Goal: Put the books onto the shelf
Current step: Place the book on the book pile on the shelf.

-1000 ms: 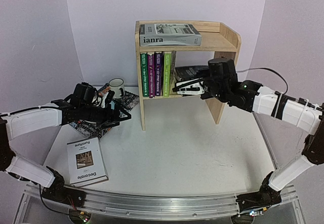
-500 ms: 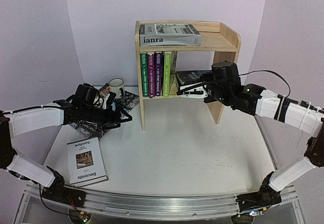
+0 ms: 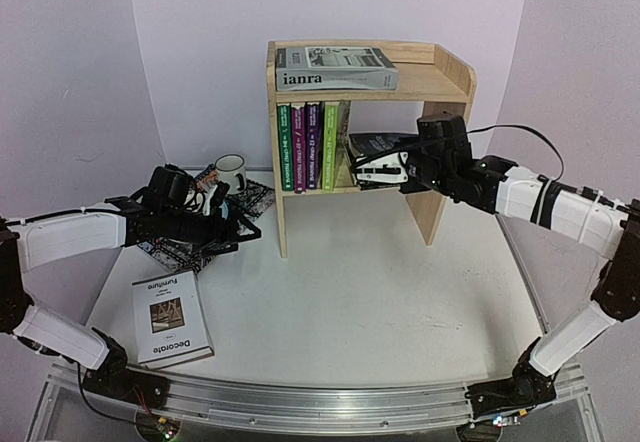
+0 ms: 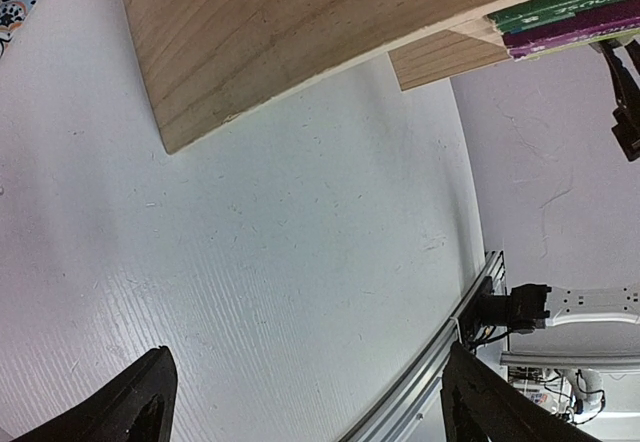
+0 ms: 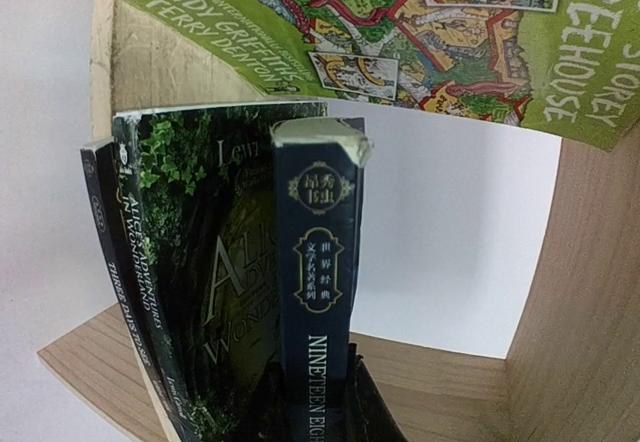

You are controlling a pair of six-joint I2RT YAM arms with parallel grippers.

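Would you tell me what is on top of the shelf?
A grey "ianra" book lies flat on the shelf, left of centre; whatever is beneath it is hidden.

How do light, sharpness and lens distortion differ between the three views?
Top view: soft even light, sharp, faint shadows under the shelf; the rail bows slightly. Left wrist view: sharp, but a strong wide-angle bend curves the shelf's panel edge. Right wrist view: the dark book shows a readable spine, while the right claw gripping it is dark and soft at the bottom edge.

Robotics lab bench: white table, aluminium mounting rail along its near edge, plain lilac backdrop behind it.
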